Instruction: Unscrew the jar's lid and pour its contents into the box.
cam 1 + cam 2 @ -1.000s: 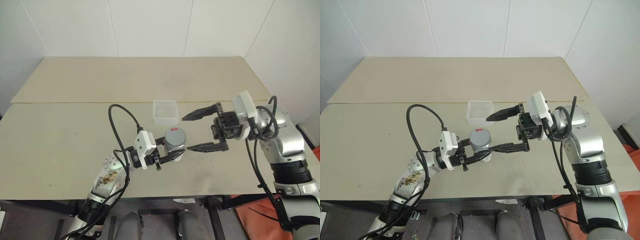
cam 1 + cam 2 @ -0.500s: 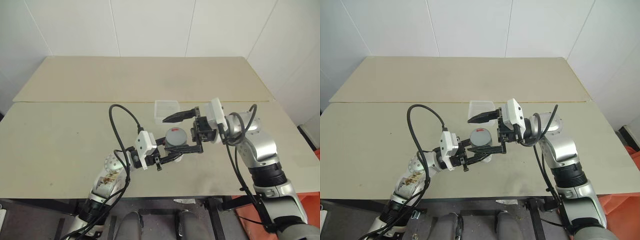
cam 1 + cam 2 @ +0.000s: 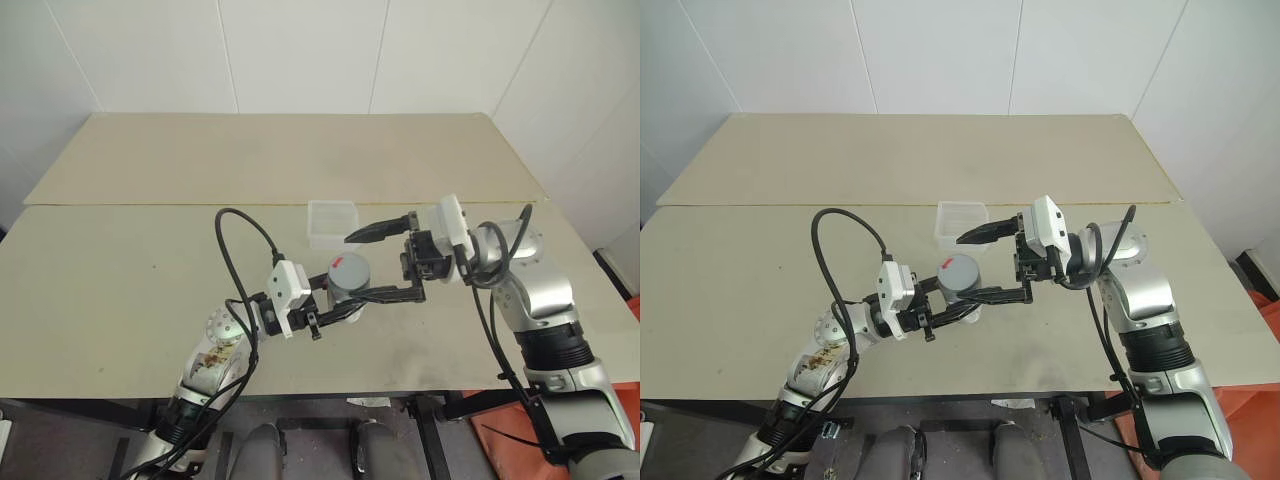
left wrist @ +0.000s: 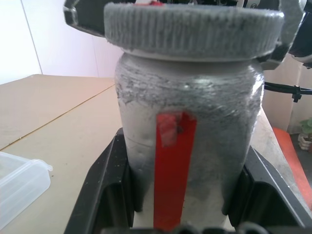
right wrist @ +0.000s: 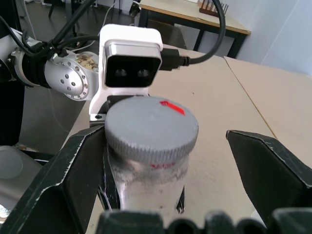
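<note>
Your left gripper (image 3: 338, 305) reaches in from the near edge of the desk with its forearm angled up and to the right, and its two black fingers are clamped on the body of the small silvery-clear cylindrical jar (image 3: 349, 287) with the red strip of label, held upright just above the pale beige desk (image 3: 120, 290) near the middle of its front edge. Your right gripper (image 3: 377, 264) comes in level from the right with its elbow out to the side, pointing left at the jar; its jaws stand wide apart, one black finger (image 3: 378, 231) passing behind the jar at lid height and the other (image 3: 385, 295) in front of it, lower, so they bracket the round flat grey screw lid (image 5: 152, 127) with its ribbed rim and small red mark without pressing on it. You can see in the right wrist view that there is clear space between the far finger and the lid. The lid is seated on the jar. The small shallow square box of clear whitish plastic (image 3: 332, 223) sits on the desk just behind the jar, towards the seam that runs across the desk, near the upper right finger's tip and apart from both grippers. You cannot tell what lies inside the jar through its frosted wall, nor whether anything lies in the box.
</note>
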`<action>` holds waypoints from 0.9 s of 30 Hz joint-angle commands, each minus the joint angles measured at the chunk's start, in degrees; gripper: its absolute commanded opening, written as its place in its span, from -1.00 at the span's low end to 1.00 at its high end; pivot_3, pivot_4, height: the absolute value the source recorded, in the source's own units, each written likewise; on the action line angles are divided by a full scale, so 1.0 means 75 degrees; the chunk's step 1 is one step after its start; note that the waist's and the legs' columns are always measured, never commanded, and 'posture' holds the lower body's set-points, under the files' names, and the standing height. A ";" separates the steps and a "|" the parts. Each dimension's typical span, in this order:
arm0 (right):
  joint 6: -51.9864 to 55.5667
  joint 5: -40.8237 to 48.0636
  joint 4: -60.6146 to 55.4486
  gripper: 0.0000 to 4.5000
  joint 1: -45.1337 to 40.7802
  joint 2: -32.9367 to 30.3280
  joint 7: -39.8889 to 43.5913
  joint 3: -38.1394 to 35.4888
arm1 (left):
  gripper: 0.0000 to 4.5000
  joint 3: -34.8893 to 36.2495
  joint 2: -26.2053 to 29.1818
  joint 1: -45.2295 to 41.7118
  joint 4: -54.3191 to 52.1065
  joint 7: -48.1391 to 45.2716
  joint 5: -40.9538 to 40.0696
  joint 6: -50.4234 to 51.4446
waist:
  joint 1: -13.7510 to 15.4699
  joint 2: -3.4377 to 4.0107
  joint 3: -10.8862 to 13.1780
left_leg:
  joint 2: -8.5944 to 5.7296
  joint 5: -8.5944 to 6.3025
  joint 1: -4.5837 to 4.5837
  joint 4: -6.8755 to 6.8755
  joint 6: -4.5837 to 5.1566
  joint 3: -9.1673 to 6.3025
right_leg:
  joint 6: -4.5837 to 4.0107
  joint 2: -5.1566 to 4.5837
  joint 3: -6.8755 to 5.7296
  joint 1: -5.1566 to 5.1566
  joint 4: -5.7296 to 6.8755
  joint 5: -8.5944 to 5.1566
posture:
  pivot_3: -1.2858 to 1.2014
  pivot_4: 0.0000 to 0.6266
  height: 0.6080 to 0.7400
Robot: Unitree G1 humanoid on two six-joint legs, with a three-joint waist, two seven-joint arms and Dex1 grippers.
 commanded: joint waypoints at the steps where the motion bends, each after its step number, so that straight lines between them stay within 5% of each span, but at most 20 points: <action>1: -0.0199 0.0028 0.0091 0.98 0.0043 -0.0222 -0.0014 -0.0457 | -0.14 -0.0111 -0.0039 -0.0048 -0.0191 -0.0127 -0.0118 -0.0117 | 0.0000 0.0000 0.0000 | 0.0000 0.0000 0.0001 0.0000 0.0000 0.0000 | 0.0000 0.0000 0.0000 0.0000 0.0000 0.0000 | 0.03 -0.52 1.00; 18: 0.0393 0.0559 -0.0513 0.98 0.0417 -0.0960 0.0873 -0.0564 | -0.14 -0.0119 -0.0035 0.0005 -0.0194 -0.0123 -0.0066 -0.0154 | 0.0030 0.0000 0.0000 | 0.0000 0.0000 -0.0001 -0.0001 0.0000 -0.0001 | -0.0001 -0.0001 -0.0001 0.0002 -0.0007 0.0000 | 0.03 -0.52 1.00; 27: 0.1261 0.0528 -0.1720 0.98 0.0442 -0.0484 -0.0505 -0.0333 | -0.14 -0.0197 -0.0080 -0.0016 -0.0112 -0.0115 0.0028 -0.0250 | -0.0009 0.0000 0.0000 | 0.0001 0.0000 0.0008 0.0002 0.0000 -0.0001 | 0.0038 0.0003 0.0002 0.0002 0.0007 -0.0023 | 0.03 -0.52 1.00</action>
